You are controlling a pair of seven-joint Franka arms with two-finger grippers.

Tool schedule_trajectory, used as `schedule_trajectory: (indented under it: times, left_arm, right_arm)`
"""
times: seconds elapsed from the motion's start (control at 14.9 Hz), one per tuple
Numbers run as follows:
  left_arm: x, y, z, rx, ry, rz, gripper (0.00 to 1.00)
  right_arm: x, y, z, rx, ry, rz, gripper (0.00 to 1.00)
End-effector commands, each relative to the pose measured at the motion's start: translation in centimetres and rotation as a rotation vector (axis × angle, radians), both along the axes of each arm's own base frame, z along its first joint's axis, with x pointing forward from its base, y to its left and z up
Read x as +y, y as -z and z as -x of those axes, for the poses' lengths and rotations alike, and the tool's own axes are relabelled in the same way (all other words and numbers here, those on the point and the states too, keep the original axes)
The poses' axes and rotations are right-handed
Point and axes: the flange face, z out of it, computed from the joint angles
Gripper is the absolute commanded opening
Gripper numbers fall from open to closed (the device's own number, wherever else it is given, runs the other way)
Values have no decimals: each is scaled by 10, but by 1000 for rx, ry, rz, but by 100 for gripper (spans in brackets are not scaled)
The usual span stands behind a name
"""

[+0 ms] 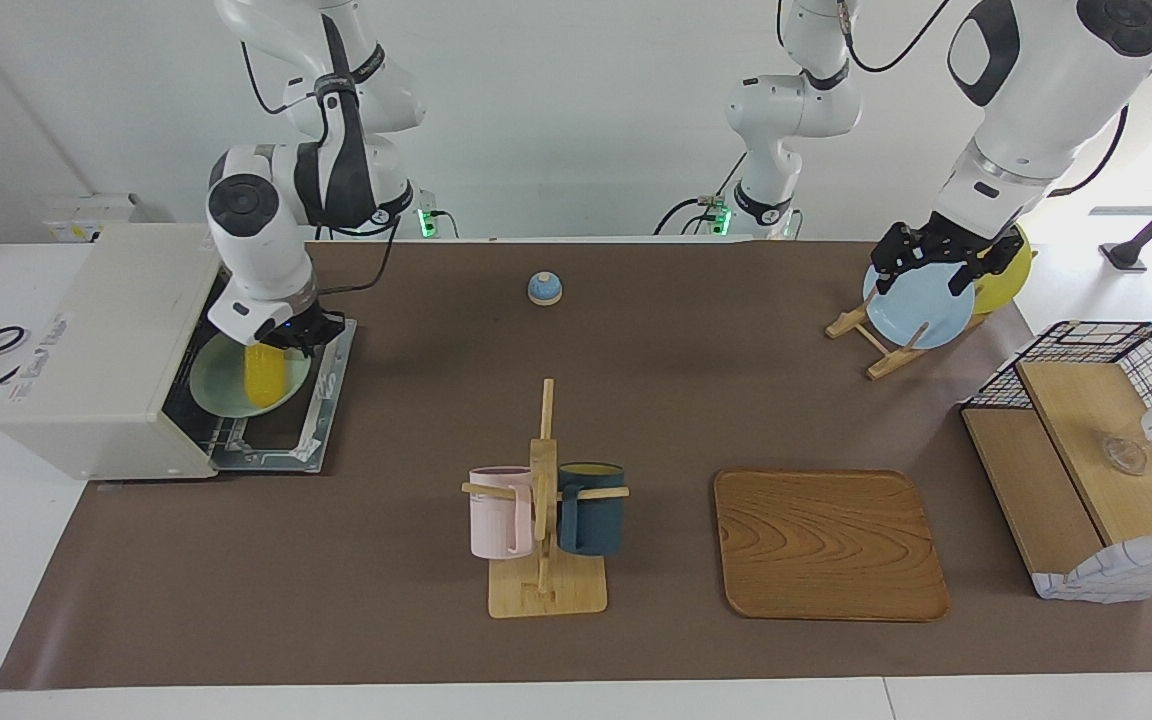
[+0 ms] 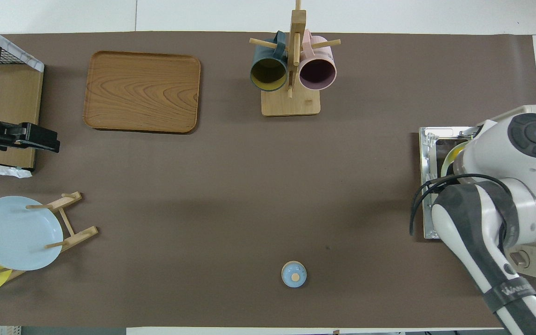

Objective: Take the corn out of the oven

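The off-white oven (image 1: 106, 340) stands at the right arm's end of the table with its door (image 1: 321, 400) dropped open and flat. The yellow corn (image 1: 259, 380) lies on a pale green plate (image 1: 216, 385) at the oven's mouth. My right gripper (image 1: 284, 343) is closed on the rim of the plate, beside the corn. In the overhead view the right arm hides the oven's opening; only the door's edge (image 2: 428, 186) shows. My left gripper (image 1: 921, 275) waits, open, high up near the wire-and-wood shelf.
A plate rack (image 1: 881, 350) holds the blue plate and a yellow plate (image 1: 1006, 280). A mug stand (image 1: 546, 590) with a pink mug and a dark blue mug, a wooden tray (image 1: 826, 545), a wire-and-wood shelf (image 1: 1086, 470) and a small blue knob-topped lid (image 1: 545, 288) are on the mat.
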Motion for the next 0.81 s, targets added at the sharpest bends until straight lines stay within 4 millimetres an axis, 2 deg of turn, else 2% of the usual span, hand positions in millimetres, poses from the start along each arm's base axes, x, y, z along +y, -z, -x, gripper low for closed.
schedule_trajectory:
  times: [0.0,0.07,0.2,0.34,0.54,0.6,0.74]
  left_arm:
    - [2,-3,2,7,4,-17,100]
    - [2,-3,2,7,4,-17,100]
    - [2,-3,2,7,4,-17,100]
    - [2,-3,2,7,4,-17,100]
    - [2,-2,2,7,4,-17,100]
    - [2,-3,2,6,4,-17,100]
    - [2,-3,2,7,4,-17,100]
  right_arm:
    - [71,-12,-1,3,-4,49,0]
    - [103,-19,-3,6,-2,69,0]
    - [137,-29,-9,11,-14,72,0]
    - [181,-30,-4,-7,-64,71,0]
    - [244,-19,5,-33,-17,75,0]
    - [267,-12,0,-27,4,62,0]
    - [329,7,0,-41,34,87,0]
